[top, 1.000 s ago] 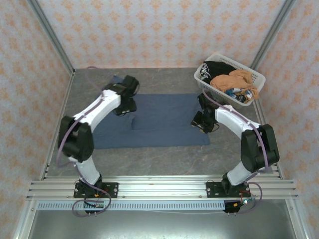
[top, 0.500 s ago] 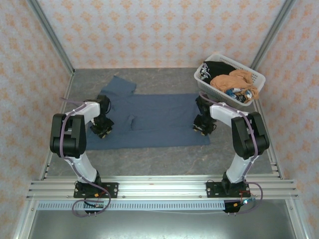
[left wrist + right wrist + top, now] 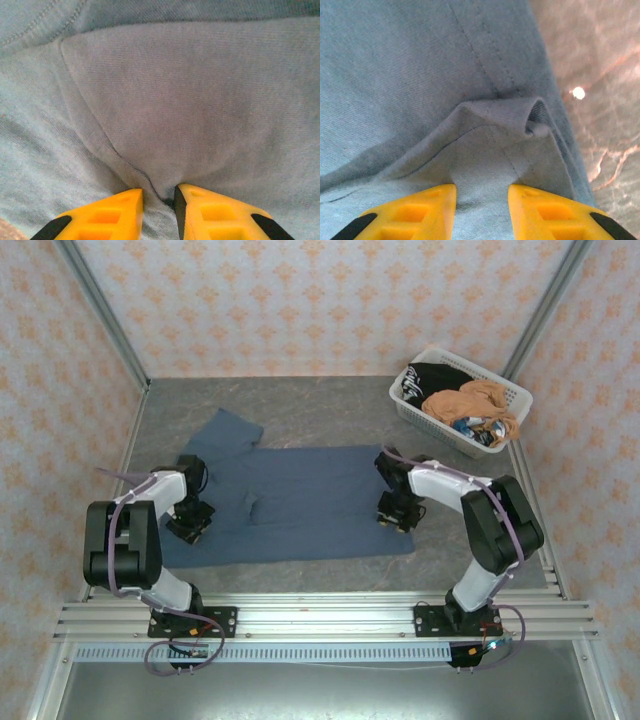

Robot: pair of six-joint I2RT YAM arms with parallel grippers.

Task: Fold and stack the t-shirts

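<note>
Your left gripper (image 3: 188, 519) has drawn back toward its base, elbow folded tight, jaws pinched on a ridge of the slate-blue t-shirt (image 3: 300, 502) (dragged nearer with it). The shirt lies spread on the table (image 3: 300, 410), lightly creased. Your right gripper (image 3: 397, 512), likewise pulled nearer, is still part open at a hem fold.

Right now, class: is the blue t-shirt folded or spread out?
Spread: the blue t-shirt lies flat on the table, one sleeve sticking out.
</note>
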